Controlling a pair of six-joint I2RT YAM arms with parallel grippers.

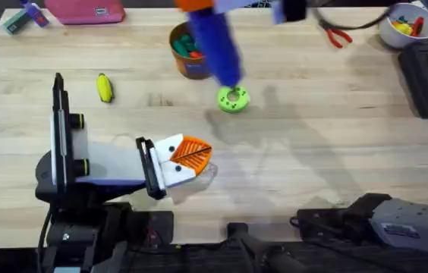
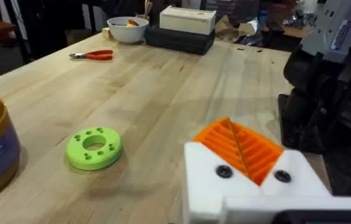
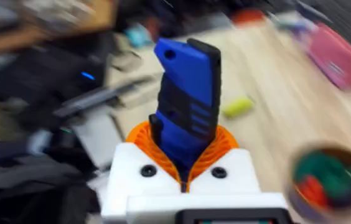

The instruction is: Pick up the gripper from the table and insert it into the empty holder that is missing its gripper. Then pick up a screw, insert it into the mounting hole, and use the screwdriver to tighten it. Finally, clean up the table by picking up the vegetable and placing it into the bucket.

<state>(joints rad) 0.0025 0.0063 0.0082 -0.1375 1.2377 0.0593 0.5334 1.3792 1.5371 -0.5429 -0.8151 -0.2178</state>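
one step short of cleanup, judging by the layout: sitting in the screw-tightening part of the task.

spreading under everything, the wooden table [image 1: 313, 167]. resting low over it, well nearer the arm bases than the bucket [image 1: 187, 51], the left gripper [image 1: 193, 154], pressing its orange pads together with nothing between them. wearing orange tips on both white blocks, so reading the insertion as already done.

clamping the screwdriver [image 3: 188, 87] by its blue body in the right gripper [image 3: 185, 149], pads closed snug against both sides. hanging high and just beside the bucket, with the lower end over the green ring [image 1: 233, 99] on the bucket's base-ward side. not making out the bit or any loose screw.

holding green and red toy pieces, the bucket itself. lying apart from the bucket, on the left arm's side, the vegetable [image 1: 105, 88], untouched and waiting for the last step.

showing as two dark screw heads [image 2: 224, 171] in the left gripper's white blocks; not telling whether either is the fresh one.

next, probably calling for carrying the screwdriver away from the bucket toward the left gripper, lining the bit squarely with the mounting hole, and seating it before spinning. risking a slipped bit if arriving tilted.
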